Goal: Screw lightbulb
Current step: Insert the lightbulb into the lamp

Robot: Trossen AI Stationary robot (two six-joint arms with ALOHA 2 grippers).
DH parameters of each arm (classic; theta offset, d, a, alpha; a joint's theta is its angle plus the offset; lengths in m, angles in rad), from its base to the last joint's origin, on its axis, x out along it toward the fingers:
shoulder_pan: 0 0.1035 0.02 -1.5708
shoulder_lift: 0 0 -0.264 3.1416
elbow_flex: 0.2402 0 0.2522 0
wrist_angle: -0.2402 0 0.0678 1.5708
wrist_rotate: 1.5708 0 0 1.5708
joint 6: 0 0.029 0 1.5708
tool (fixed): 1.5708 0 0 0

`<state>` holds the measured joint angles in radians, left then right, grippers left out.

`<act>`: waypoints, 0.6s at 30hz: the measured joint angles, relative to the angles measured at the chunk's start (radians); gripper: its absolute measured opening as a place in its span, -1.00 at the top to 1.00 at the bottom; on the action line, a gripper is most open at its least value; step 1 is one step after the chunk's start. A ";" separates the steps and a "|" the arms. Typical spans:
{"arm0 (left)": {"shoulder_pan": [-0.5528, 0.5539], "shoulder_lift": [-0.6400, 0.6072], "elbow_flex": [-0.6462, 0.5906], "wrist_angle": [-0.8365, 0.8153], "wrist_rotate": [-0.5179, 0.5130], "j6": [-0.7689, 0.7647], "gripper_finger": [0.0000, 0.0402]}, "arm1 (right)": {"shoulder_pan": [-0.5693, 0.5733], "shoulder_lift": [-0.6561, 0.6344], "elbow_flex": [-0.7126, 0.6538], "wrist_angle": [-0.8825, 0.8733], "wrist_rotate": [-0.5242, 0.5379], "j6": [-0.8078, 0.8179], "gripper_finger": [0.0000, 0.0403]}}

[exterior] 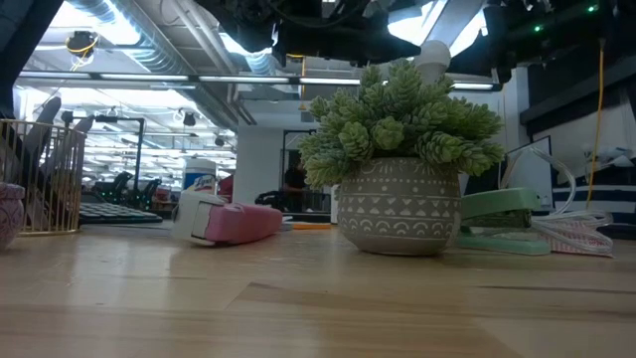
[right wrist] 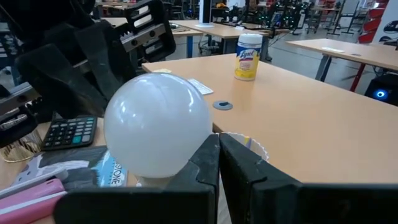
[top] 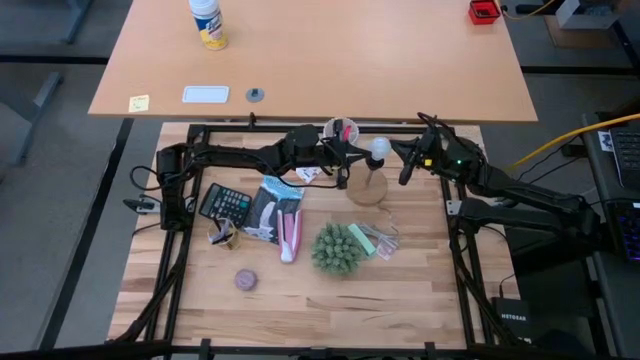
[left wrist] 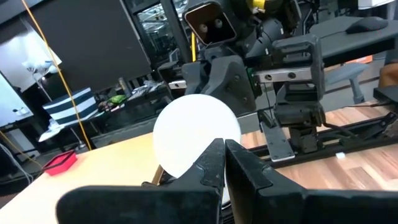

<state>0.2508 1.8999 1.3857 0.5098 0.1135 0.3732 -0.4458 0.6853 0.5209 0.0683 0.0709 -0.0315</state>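
Frosted white, the lightbulb (top: pixel 379 149) is seen standing upright above the round wooden base (top: pixel 367 190) near the far middle of the table (top: pixel 400 290), apparently seated at the socket so that it can be turned home. It is flanked by the left gripper (top: pixel 352 160) and the right gripper (top: pixel 404 163), each drawn in just beside the globe with fingers pressed together and nothing held, as both wrist views show. Little room is left between the two arms and the white cup (top: pixel 341 131) behind, whereas open board lies toward the potted plant (top: pixel 337 250).
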 joint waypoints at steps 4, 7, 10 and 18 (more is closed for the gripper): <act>0.000 0.000 0.000 -0.004 0.003 0.001 0.97 | 0.000 0.000 0.000 0.002 -0.023 0.000 0.92; 0.000 0.000 0.000 -0.005 0.003 0.006 0.97 | 0.000 0.000 0.000 0.002 -0.032 0.005 0.92; 0.004 0.000 0.000 -0.007 -0.001 0.006 0.97 | -0.001 0.000 0.000 0.001 -0.047 0.024 0.92; 0.030 0.000 0.000 -0.007 -0.009 -0.007 0.97 | -0.001 -0.005 0.000 -0.029 -0.067 0.039 0.92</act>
<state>0.2803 1.8999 1.3857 0.5032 0.1046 0.3666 -0.4469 0.6804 0.5209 0.0389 0.0043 0.0071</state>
